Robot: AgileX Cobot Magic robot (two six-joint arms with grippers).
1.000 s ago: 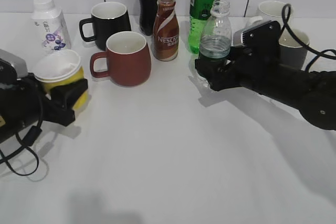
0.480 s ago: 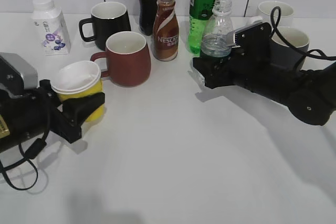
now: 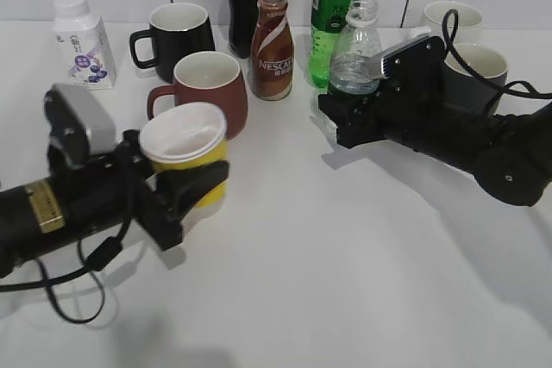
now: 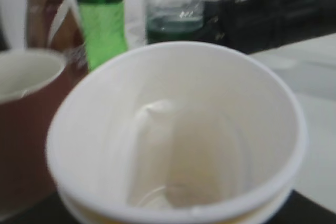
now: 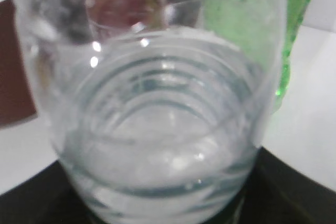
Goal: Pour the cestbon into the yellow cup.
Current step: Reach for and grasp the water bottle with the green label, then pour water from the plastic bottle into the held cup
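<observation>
Pouring not started: left gripper pinches the small yellow paper cup, empty, left of centre, right gripper clamps the uncapped clear plastic cestbon bottle upright, well apart, tilt remaining.

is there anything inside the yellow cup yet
The left wrist view looks straight into the yellow cup: white walls and a bare bottom, no water visible. The cestbon is upright and apart from it.
</observation>
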